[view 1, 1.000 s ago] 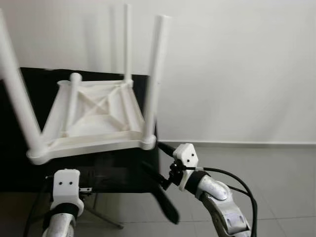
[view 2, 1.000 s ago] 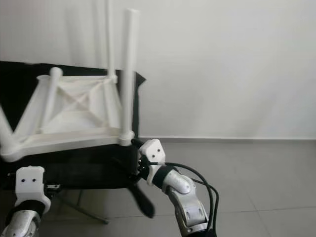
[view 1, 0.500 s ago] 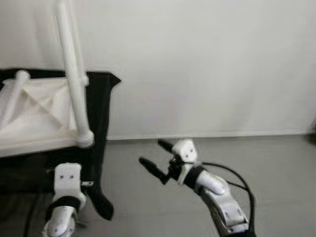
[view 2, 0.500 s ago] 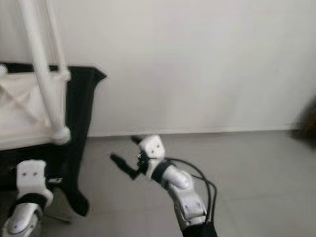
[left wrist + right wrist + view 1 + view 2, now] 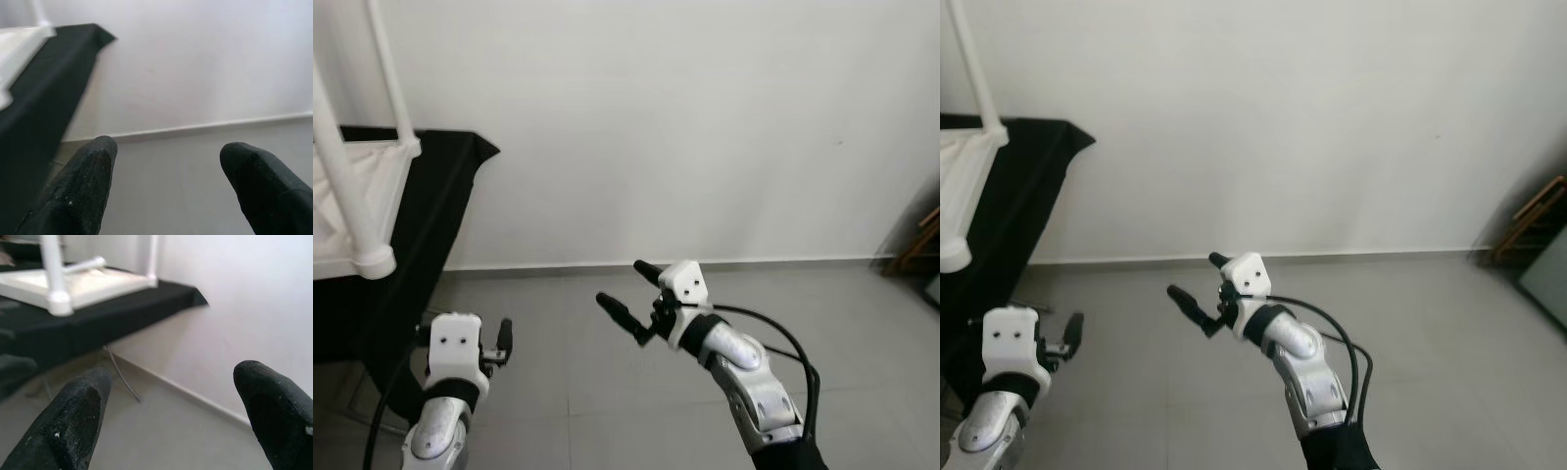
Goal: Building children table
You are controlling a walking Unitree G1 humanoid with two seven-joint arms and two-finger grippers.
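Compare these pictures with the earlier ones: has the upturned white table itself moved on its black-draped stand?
No. The white table sits at the same corner of the black-draped stand; both slid left together, so the camera turned right.

The white plastic children's table lies upside down on a counter draped in black cloth, its round legs pointing up. The underside of its top shows raised ribs, apparently crossing diagonally, though that part is blurred. One corner, where a leg joins, rests just inside the cloth's front edge.
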